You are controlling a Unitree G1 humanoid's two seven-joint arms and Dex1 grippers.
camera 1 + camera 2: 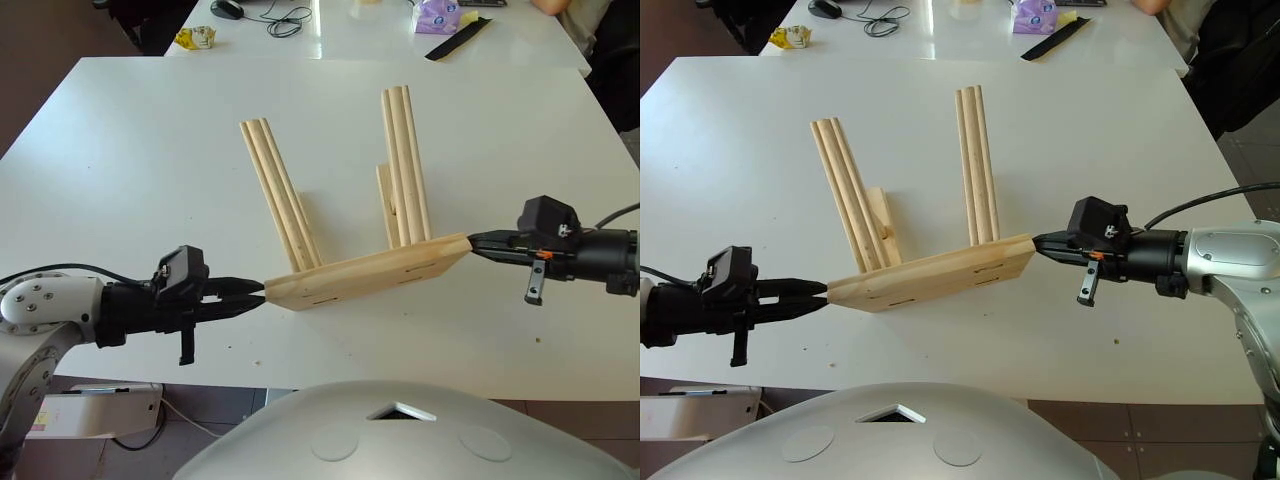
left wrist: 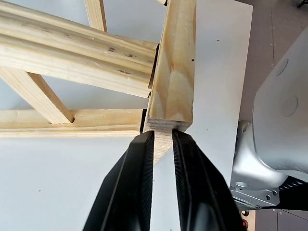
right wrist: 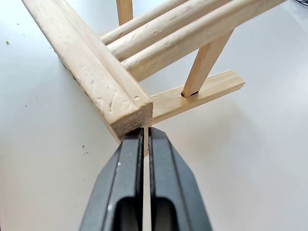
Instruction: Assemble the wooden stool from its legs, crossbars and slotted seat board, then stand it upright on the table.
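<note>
stretching from left hand (image 1: 255,295) to right hand (image 1: 478,241), the seat board (image 1: 370,273) lies along the bench's (image 1: 120,150) near edge; each hand's fingertips press against an end, legs (image 1: 280,195) pointing to the far edge.

Left gripper (image 2: 162,137): we find it pressing its fingertips against the end of the seat board (image 2: 175,72).
Legs (image 2: 72,53): grooved, seated in the board; a crossbar (image 2: 41,96) joins them.
Table (image 2: 57,178): white, beneath the assembly.
</note>
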